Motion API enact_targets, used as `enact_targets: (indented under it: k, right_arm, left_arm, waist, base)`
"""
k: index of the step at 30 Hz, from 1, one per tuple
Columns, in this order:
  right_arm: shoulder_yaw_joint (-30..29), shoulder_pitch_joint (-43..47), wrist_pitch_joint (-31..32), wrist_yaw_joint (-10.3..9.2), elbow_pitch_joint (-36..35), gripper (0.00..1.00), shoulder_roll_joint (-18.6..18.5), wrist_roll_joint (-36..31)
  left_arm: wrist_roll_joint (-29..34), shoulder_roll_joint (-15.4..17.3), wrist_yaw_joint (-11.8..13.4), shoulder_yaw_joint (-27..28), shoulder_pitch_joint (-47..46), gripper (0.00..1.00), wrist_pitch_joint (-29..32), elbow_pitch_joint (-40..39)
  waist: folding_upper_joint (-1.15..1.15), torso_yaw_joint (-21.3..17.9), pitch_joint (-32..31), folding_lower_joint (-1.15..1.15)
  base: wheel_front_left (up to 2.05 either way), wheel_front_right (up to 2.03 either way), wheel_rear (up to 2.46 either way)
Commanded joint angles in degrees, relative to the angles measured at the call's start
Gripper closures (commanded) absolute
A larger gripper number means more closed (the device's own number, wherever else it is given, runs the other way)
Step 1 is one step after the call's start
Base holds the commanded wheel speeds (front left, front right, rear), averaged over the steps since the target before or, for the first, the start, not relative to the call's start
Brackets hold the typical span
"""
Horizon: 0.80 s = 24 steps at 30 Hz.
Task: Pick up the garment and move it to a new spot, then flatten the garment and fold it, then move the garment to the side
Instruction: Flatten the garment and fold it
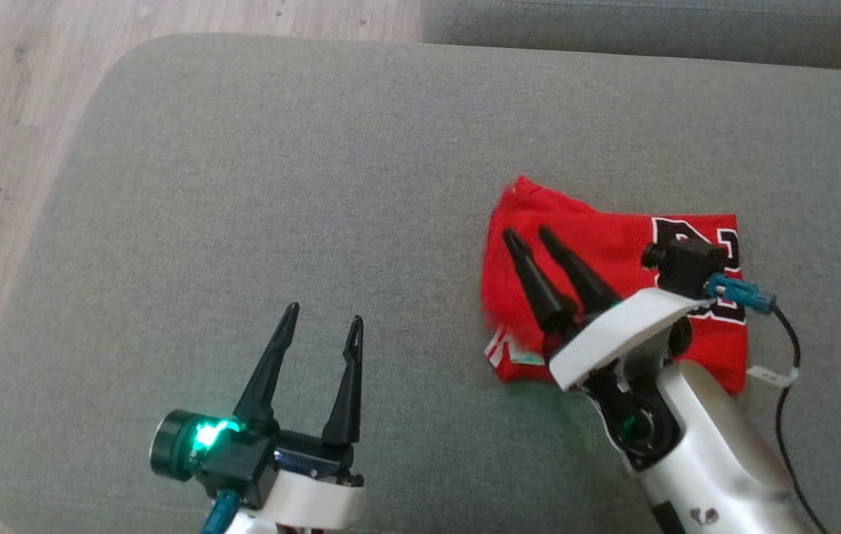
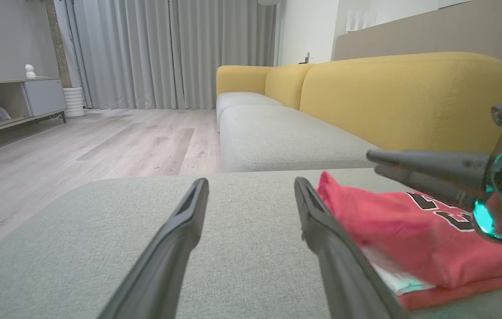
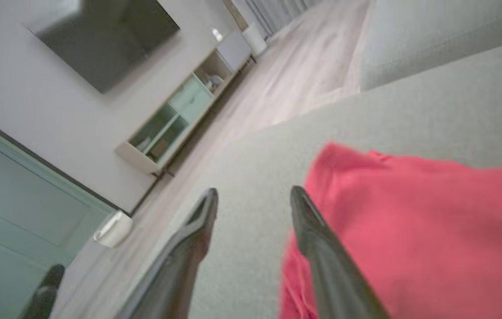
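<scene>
A folded red jersey with black-and-white lettering [image 1: 598, 245] lies flat on the broad grey fabric sofa cushion [image 1: 317, 163], directly beneath the right hand [image 1: 530, 236]. That hand's two dark fingers [image 3: 322, 252] stand apart, with bare cushion showing in the gap between them. One finger crosses the jersey's near edge and nothing is gripped. I cannot tell whether the tips touch the cloth. The left hand [image 1: 325, 313] is spread wide and empty above plain cushion, with the jersey just off to its right and slightly ahead. Pale wooden floor [image 1: 5, 111] lies beyond the cushion on that hand's left.
</scene>
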Motion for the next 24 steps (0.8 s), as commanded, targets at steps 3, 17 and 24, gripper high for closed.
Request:
enact_targets:
  k: [3, 17, 24]
  right_arm:
    - [0.8, -4.9, -7.2, 0.39, -2.6, 0.00, 1.0, -0.1]
    - [-15.8, 14.0, -21.1, 0.39, -2.1, 0.00, -7.2, -17.9]
    - [-14.9, 22.3, -21.2, 0.39, -3.3, 0.00, -5.8, -26.5]
  left_arm:
    - [0.7, -0.6, -0.2, 3.1, -1.9, 0.00, -0.3, -1.4]
    - [-1.2, -1.9, -1.9, 8.0, 3.6, 0.00, -0.3, 3.0]
    - [0.1, -2.4, -3.0, 11.0, 7.5, 0.00, -0.3, 6.0]
  waist:
    - [0.00, -0.6, -0.8, -0.01]
    - [0.00, -6.8, -10.7, -0.01]
    - [0.00, -7.6, -14.3, -0.01]
  base:
    - [0.00, 0.00, 0.00]
    - [0.00, 0.00, 0.00]
    - [0.00, 0.00, 0.00]
